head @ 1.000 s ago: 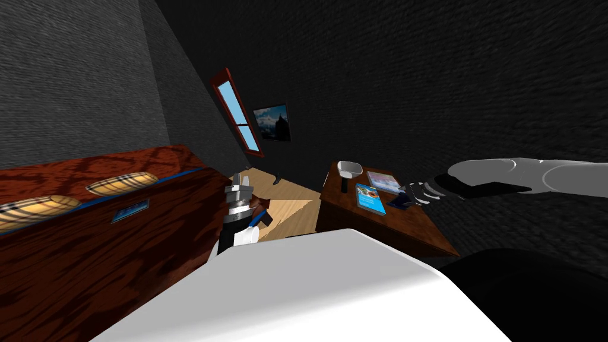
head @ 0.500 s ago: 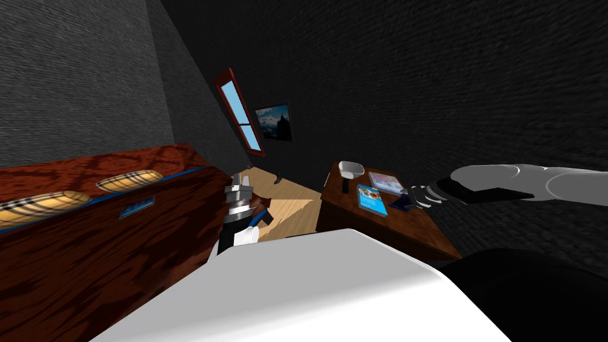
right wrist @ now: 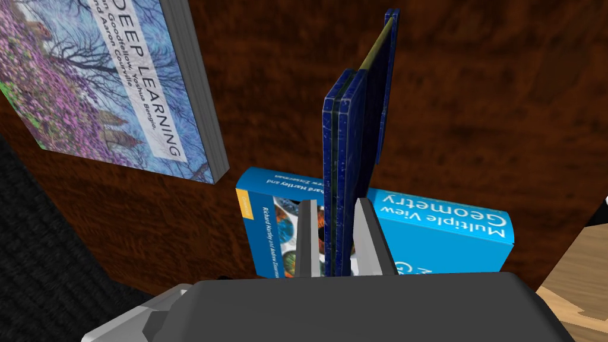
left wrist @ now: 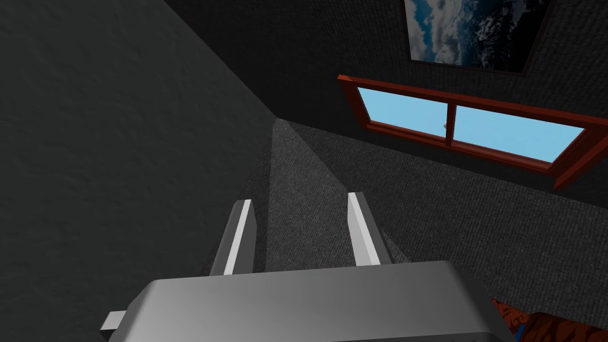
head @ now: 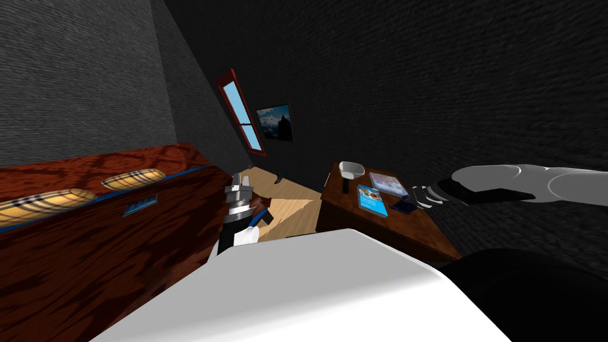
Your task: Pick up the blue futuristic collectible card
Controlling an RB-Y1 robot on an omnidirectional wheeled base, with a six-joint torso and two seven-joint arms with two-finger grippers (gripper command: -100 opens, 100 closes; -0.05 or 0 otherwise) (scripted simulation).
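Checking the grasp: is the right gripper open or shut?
Shut: the right gripper clamps both faces of the blue card.

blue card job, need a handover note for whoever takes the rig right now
Right gripper: jaws shut on the blue card, held edge-on over the wooden table, close to the blue book and the purple-cover book.
Left gripper: jaws open, holding nothing, raised beside the big red-brown wooden furniture.
Done: card gripped.
Left: lift it. I cannot tell whether it is clear of the table yet.
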